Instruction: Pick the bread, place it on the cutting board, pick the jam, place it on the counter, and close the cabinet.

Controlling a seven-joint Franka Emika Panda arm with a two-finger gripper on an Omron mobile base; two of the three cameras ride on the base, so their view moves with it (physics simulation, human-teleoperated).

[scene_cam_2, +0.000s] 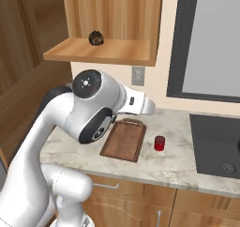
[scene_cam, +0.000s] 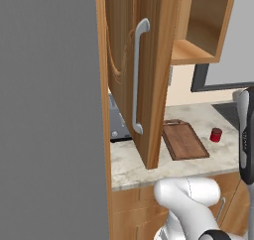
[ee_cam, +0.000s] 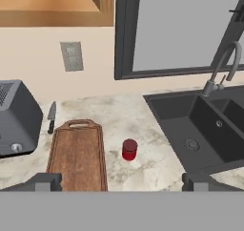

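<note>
Pincer (ee_cam: 119, 182): fingertips (ee_cam: 44, 181) spread wide apart at the bottom of the hand view, holding nothing, touching nothing, hanging above the table (ee_cam: 143, 130).
Cutting board (ee_cam: 77, 153): flat on table, nearest item, handle end pointing to the wall; bare on top.
Jam (ee_cam: 129, 149): upright on table just beside the board's right edge, apart from it. No label legible.
Toaster (ee_cam: 14, 118), left of board, grey; no brand legible.
Knife (ee_cam: 51, 115): lying between toaster and board, near the wall.
Sink (ee_cam: 200, 125): dark, set into table at right, with curved tap (ee_cam: 224, 65).
Wall socket (ee_cam: 72, 56): above board.
Bread (scene_cam_2: 96, 38): on cabinet (scene_cam_2: 108, 50) shelf, above table.
Cabinet door (scene_cam: 141, 75): standing open, grey bar handle (scene_cam: 138, 75).
</note>
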